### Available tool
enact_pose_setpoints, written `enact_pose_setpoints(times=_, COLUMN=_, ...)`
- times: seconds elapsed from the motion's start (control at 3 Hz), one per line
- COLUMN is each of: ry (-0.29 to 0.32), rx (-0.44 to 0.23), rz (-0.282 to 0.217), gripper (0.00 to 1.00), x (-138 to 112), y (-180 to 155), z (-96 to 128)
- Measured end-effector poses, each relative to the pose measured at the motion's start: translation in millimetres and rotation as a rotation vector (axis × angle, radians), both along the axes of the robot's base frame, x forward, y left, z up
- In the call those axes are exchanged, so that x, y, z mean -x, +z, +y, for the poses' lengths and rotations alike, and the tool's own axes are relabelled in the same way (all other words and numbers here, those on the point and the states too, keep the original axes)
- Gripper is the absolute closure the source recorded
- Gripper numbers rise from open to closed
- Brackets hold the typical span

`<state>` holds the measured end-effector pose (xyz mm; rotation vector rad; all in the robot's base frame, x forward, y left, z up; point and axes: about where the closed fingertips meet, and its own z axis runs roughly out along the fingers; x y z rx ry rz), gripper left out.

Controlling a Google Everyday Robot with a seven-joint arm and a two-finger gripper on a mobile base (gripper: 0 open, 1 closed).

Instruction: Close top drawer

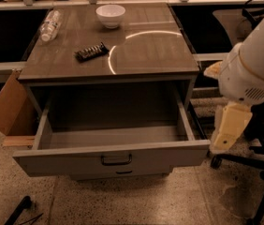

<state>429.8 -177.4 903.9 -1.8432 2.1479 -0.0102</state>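
Top drawer (66, 162) is pulled far out of the cabinet (146, 55), front panel facing me, the inside showing bare grey. Dark loop handle (116, 160) sits at the centre of the front, nothing touching it. Under it, a slimmer drawer front with a smaller handle (124, 172) just peeks out, set further back.

Gripper (225, 132): the cream end piece hanging down off the white arm (256, 60), just beside the drawer's right front corner, outside the box. It's near the corner, and I can't tell whether it touches. It's open; it holds nothing that I can see.

On the cabinet top:
- white bowl (110, 15) at the back, about centre
- clear plastic bottle (50, 25) lying on its side, back left
- dark flat packet (91, 52) left of centre, nearer the front edge
- bright curved light reflection across the right half

Around it: cardboard box (8, 107) leaning against the cabinet's left side, touching the drawer's left wall area. Black chair base (256, 165) on the floor to the right, behind and under the arm. Speckled floor (136, 203), with a black rod-like item (19, 209) at bottom left. A metal rail and light wood surface run behind the cabinet.
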Motion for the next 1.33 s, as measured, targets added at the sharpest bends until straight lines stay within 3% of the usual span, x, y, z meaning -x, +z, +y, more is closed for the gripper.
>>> enact_pose_setpoints(times=0.33, ry=0.054, rx=-0.072, rz=0.03, gripper=0.0, x=10.1, y=-44.1, z=23.9)
enact_pose_setpoints(times=0.67, ry=0.054, rx=-0.072, rz=0.03, gripper=0.0, x=10.1, y=-44.1, z=23.9)
enact_pose_setpoints(times=1.0, ry=0.098, rx=-0.081, rz=0.059, gripper=0.0, x=12.4, y=-68.3, z=28.3)
enact_pose_setpoints(times=1.33, ry=0.136, rx=-0.079, rz=0.09, gripper=0.17, x=15.0, y=-100.1, z=33.4)
